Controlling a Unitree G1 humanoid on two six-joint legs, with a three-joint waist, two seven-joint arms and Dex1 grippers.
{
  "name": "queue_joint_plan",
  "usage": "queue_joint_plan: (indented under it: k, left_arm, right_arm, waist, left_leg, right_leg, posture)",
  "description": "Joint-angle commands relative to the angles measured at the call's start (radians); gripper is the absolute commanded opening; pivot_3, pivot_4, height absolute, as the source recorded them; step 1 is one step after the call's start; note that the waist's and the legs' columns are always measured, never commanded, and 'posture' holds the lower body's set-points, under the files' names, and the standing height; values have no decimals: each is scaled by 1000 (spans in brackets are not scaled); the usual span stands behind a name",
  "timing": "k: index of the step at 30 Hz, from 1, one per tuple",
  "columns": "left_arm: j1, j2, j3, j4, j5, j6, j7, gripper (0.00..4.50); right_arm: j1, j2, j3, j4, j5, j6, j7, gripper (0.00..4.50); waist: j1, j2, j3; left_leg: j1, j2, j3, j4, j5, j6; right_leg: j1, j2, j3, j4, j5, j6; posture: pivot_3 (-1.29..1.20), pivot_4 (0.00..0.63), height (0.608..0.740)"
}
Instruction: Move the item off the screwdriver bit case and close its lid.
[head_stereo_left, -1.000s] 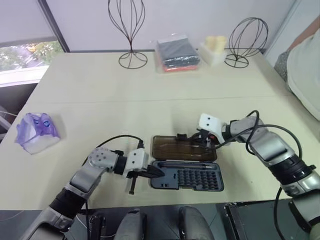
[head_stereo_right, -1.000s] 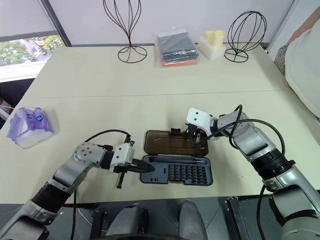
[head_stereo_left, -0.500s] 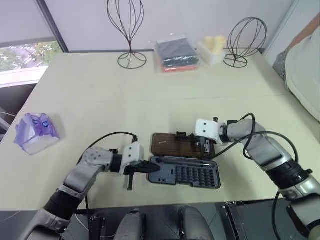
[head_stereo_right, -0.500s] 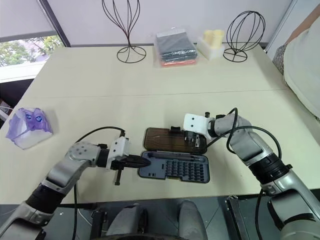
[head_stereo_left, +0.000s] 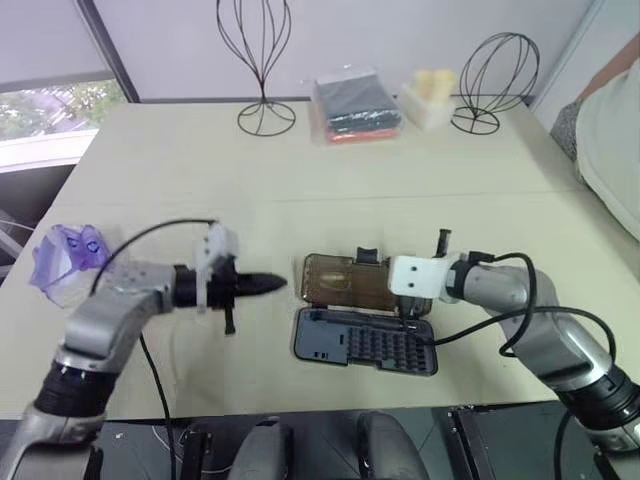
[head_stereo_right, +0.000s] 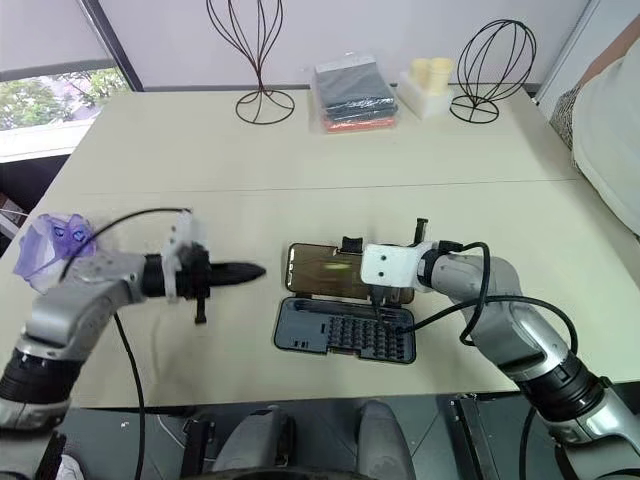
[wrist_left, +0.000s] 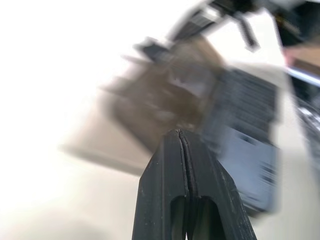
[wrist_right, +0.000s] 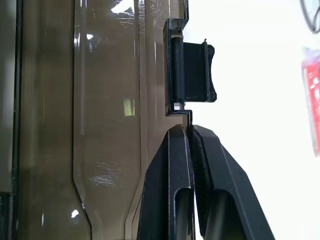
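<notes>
The screwdriver bit case (head_stereo_left: 365, 345) lies open near the table's front edge, its grid of bits showing. Its smoky-brown lid (head_stereo_left: 345, 283) stands tilted up from the hinge behind the tray. Nothing lies on the case or the lid. My right gripper (wrist_right: 190, 129) is shut, its tips against the lid's long edge right beside the black latch tab (wrist_right: 192, 71). My left gripper (head_stereo_left: 276, 283) is shut and empty. It points level toward the lid, hovering a short way left of the case.
A purple-and-clear packet (head_stereo_left: 62, 262) lies at the table's left edge. Along the back stand two wire head forms (head_stereo_left: 262, 60) (head_stereo_left: 493, 85), a wrapped stack of dark cloth (head_stereo_left: 355, 105) and a white box (head_stereo_left: 432, 100). A person (head_stereo_left: 610, 150) stands at the right.
My left gripper rose and drew back left from the case's left end. My right gripper rose at the lid's edge. The lid, which lay flat before, now tilts up.
</notes>
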Motion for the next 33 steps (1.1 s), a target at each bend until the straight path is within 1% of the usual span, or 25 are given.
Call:
queue_joint_plan:
  k: [1, 4, 11, 18, 23, 32, 33]
  left_arm:
    - [-62, -9, 12, 113, 30, -26, 15, 0]
    - [-110, -47, -25, 232, 99, -102, 26, 0]
    - [-178, -167, -135, 427, 245, -298, 4, 0]
    - [-239, -274, -188, 561, 307, -408, -25, 0]
    - [-248, -319, -197, 568, 320, -431, -39, 0]
    - [-244, -345, -192, 555, 320, -418, -43, 0]
    - [-245, -348, -192, 556, 320, -418, -42, 0]
  right_arm:
    - [0, 9, -24, -55, -22, -3, 3, 106]
    - [8, 17, -20, -80, -26, 10, 16, 106]
    - [8, 27, -26, -108, -42, 27, 43, 106]
    - [1, 34, -34, -127, -53, 47, 60, 106]
    - [-1, 37, -37, -130, -58, 52, 65, 106]
    - [-3, 42, -41, -130, -59, 64, 65, 106]
    - [-3, 41, -42, -130, -59, 66, 65, 667]
  waist:
    - [0, 0, 0]
    - [1, 0, 0]
    - [2, 0, 0]
    - [2, 0, 0]
    - [1, 0, 0]
    - [2, 0, 0]
    - [3, 0, 0]
  left_leg:
    - [0, 0, 0, 0, 0, 0]
    - [0, 0, 0, 0, 0, 0]
    - [-1, -1, 1, 0, 3, -5]
    - [-1, -1, 1, 0, 2, -4]
    - [-1, -1, 1, 0, 2, -4]
    - [-1, -1, 1, 0, 2, -4]
    - [-1, -1, 1, 0, 2, -4]
  right_leg:
    - [0, 0, 0, 0, 0, 0]
    - [0, 0, 0, 0, 0, 0]
    - [0, 0, -1, 0, 0, 0]
    - [0, 0, -1, 0, 0, 0]
    - [0, 0, -1, 0, 0, 0]
    - [0, 0, -1, 0, 0, 0]
    - [0, 0, -1, 0, 0, 0]
  posture:
    - [0, 150, 740]
    - [0, 150, 740]
    - [0, 150, 740]
    - [0, 150, 740]
    - [0, 150, 740]
    - [0, 150, 740]
    - [0, 150, 740]
